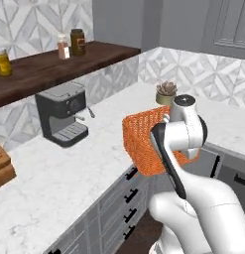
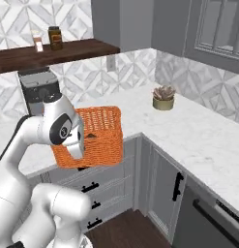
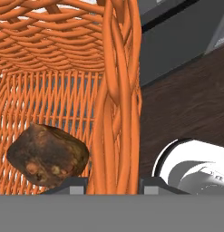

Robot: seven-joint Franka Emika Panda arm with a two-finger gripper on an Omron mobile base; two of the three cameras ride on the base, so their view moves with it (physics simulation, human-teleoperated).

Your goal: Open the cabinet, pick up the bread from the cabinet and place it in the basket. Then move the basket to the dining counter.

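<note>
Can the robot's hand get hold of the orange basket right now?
Probably yes: the jaws look closed on the basket's wall in the hand view, one on each side, with the bread inside. The basket hangs past the worktop edge by the cabinets.

bright orange woven basket (image 1: pixel 144 144), see-through mesh sides. dark brown mottled bread (image 3: pixel 47 155), paler tan flecks. white grey-veined marble worktop (image 1: pixel 69 173) over grey drawers (image 2: pixel 104 186) with black handles. grey-and-white diamond-patterned tile wall (image 2: pixel 130 68). dark brown wood shelf (image 1: pixel 49 67) and floor (image 3: pixel 186 104). dark grey coffee machine (image 1: pixel 62 116). yellow jar (image 1: pixel 2 62), brown jar (image 1: pixel 77 41) with dark lid, pinkish shaker (image 1: pixel 63 47). muted pink-green succulent (image 2: pixel 163 97) in an olive pot. white arm (image 1: pixel 193 198), dark joints.
</note>
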